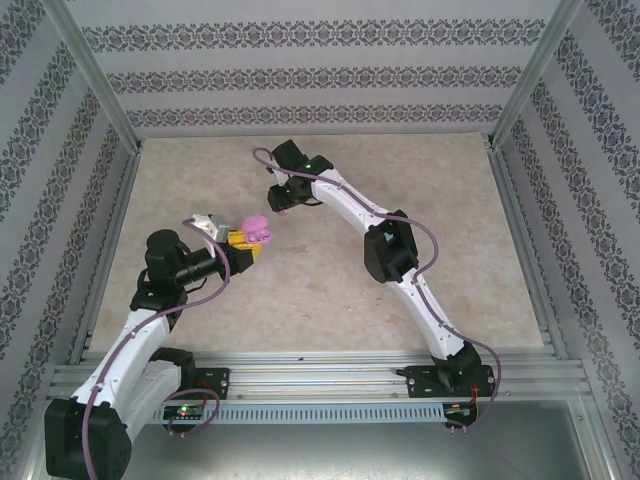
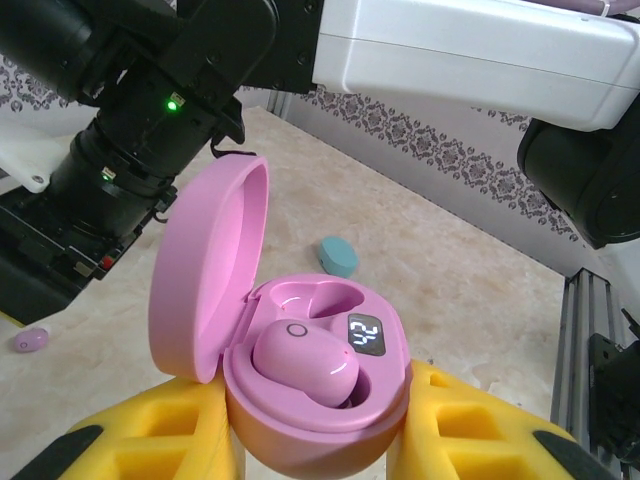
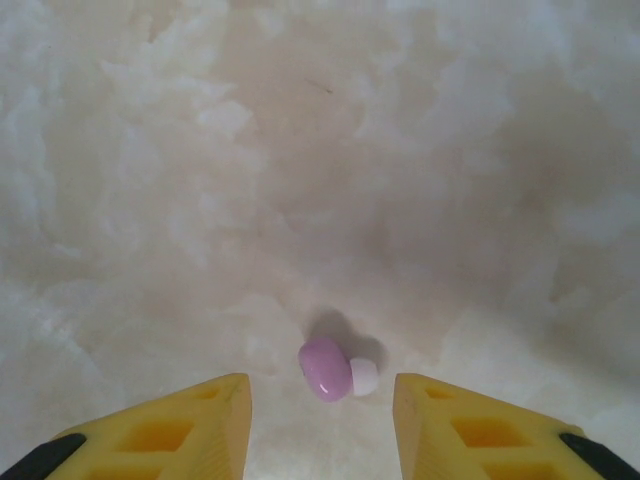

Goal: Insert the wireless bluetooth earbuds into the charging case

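The left end effector [image 2: 315, 435] is clamped on the pink charging case [image 2: 300, 400], its yellow fingers [image 2: 150, 440] pressed against either side of the base and holding it above the surface [image 3: 300, 150]. The case's lid [image 2: 205, 270] stands open and upright. Inside, a pink seated earbud [image 2: 305, 365] fills the near socket, while the far socket [image 2: 322, 297] is bare; a small lit display [image 2: 367, 335] shows beside them. In the top view the case [image 1: 258, 232] sits at the tip of the left end effector [image 1: 246, 250], near the middle of the surface. The right end effector [image 3: 320, 415] is open, pointing down at the surface, its fingers spread to either side of a pink-purple loose earbud [image 3: 325, 368] that lies flat, touching neither finger. A small teal-blue round block lies farther back on the surface.
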Robot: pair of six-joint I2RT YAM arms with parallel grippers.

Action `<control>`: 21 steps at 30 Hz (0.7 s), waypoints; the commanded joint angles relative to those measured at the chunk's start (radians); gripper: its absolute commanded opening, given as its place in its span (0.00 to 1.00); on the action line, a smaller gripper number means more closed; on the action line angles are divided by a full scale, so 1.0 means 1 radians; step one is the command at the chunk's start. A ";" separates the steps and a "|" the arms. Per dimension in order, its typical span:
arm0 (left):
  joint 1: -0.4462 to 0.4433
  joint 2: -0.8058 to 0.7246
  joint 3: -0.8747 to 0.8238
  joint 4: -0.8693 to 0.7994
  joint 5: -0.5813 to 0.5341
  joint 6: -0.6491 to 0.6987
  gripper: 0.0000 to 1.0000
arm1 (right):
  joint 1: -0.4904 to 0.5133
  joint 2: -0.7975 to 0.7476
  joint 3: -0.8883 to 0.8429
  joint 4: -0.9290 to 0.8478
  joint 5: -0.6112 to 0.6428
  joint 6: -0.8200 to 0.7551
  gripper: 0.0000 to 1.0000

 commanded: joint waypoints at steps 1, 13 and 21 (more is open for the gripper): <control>0.007 0.007 0.018 0.011 -0.004 0.033 0.24 | 0.006 0.025 0.038 -0.044 0.031 -0.091 0.42; 0.009 0.034 0.033 -0.011 0.003 0.058 0.24 | 0.026 0.074 0.047 -0.030 -0.006 -0.213 0.45; 0.009 0.034 0.032 -0.019 0.006 0.064 0.24 | 0.054 0.092 0.051 -0.026 0.067 -0.310 0.44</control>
